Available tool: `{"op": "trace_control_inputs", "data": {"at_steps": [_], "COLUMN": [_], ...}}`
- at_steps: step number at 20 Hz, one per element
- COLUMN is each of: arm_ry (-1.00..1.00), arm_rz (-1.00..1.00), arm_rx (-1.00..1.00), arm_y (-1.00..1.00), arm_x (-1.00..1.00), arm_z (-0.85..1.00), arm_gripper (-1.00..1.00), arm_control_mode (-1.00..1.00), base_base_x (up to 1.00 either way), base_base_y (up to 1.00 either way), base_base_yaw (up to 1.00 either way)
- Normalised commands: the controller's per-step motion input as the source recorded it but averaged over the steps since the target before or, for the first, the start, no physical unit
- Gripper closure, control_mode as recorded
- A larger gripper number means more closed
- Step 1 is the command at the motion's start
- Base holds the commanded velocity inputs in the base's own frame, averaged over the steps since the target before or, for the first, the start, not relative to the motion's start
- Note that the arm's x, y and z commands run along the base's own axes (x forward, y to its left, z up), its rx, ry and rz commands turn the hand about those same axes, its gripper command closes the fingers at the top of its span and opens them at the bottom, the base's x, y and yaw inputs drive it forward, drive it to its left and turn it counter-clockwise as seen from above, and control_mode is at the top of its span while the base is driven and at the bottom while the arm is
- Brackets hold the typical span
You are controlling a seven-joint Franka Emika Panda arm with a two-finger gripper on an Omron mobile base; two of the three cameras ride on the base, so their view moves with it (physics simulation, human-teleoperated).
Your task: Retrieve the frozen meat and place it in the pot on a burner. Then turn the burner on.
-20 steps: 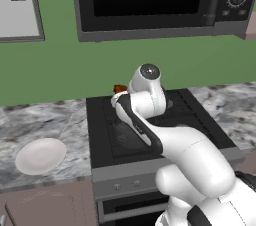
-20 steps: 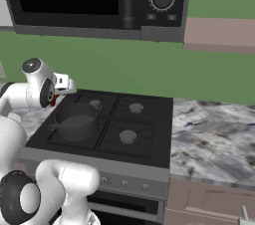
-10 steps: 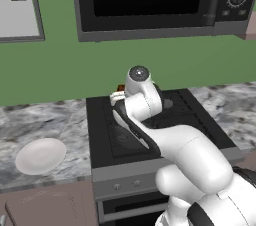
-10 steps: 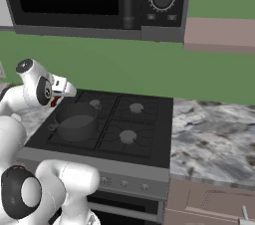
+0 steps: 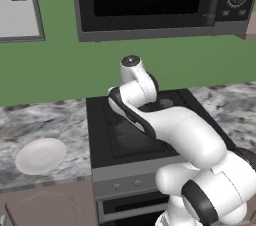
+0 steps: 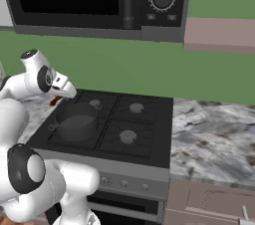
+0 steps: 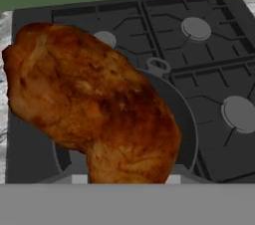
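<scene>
Hand view: the frozen meat (image 7: 94, 107) is seen close up, reddish-brown with an orange glaze, taking up the left and centre of the frame. Its lower end runs down to the bottom edge, where the finger tips are hidden behind it; the piece is judged held between the jaws, closed part-way on it. Behind and below it, the dark rim of the pot (image 7: 187, 119) curves through the centre-right, with one small handle (image 7: 157, 64) at its upper edge. The stove top (image 7: 214, 59) with round burner caps is spread across the upper right.

Right base view: the gripper (image 6: 59, 95) is found at the left edge, middle height, at the end of the white arm (image 6: 30, 77). A small reddish bit of the meat (image 6: 55, 100) shows just under it. The grey pot (image 6: 74, 119) sits on the front-left burner, just right of and below the gripper; the meat is held beside its left rim, not inside.

Left base view: the arm (image 5: 150, 115) covers the centre of the stove (image 5: 100, 135). A white plate (image 5: 41, 155) lies on the marble counter (image 5: 50, 120) at lower left. A black microwave (image 5: 150, 0) is mounted along the top.
</scene>
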Motion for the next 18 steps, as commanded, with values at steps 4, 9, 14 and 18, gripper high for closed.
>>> {"op": "trace_control_inputs", "data": {"at_steps": [4,9,14,18], "arm_ry": [0.01,-0.02,-0.05,-0.07], "arm_rz": [0.00,0.00,0.00,0.00], "arm_rx": [0.00,0.00,0.00,0.02], "arm_y": [-0.09,-0.25,-0.29,-0.20], "arm_x": [0.01,0.00,0.00,0.00], "arm_z": [-0.18,-0.25,-0.33,-0.33], "arm_gripper": [1.00,1.00,1.00,1.00], "arm_control_mode": [-1.00,-1.00,-1.00,-1.00], "base_base_x": [0.00,0.00,0.00,0.00], "base_base_y": [0.00,0.00,0.00,0.00], "base_base_yaw": [0.00,0.00,0.00,0.00]}}
